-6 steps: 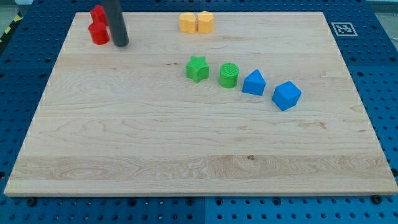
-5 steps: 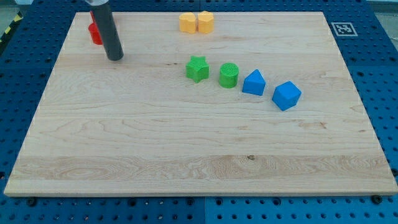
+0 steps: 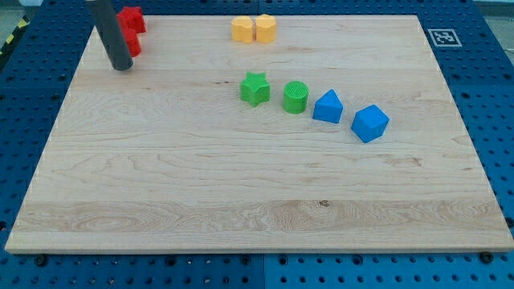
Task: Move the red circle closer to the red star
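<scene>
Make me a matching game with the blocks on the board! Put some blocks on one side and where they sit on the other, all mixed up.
Things:
1. green star
2. blue cube
3. yellow blocks
4. my tip

Places:
A. farthest to the view's right
B. top edge, near the middle
C. just left of the green circle
D. beside the red blocks, on their left

Pairs: 1-C, 2-A, 3-B, 4-D

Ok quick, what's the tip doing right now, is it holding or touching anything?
My tip: a bare rod, nothing held. It sits just to the view's left of the two red blocks, partly hiding them; contact cannot be told.
</scene>
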`<state>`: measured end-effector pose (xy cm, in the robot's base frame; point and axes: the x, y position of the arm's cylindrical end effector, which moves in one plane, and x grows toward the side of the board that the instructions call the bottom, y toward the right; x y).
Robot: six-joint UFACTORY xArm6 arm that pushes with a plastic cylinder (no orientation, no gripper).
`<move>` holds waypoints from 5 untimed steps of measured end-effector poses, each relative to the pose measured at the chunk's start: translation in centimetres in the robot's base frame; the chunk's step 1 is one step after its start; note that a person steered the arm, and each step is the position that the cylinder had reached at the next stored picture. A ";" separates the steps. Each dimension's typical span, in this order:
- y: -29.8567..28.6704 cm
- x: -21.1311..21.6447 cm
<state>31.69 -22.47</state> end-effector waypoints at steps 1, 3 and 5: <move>0.0 -1.5; 0.0 -2.1; 0.0 -3.2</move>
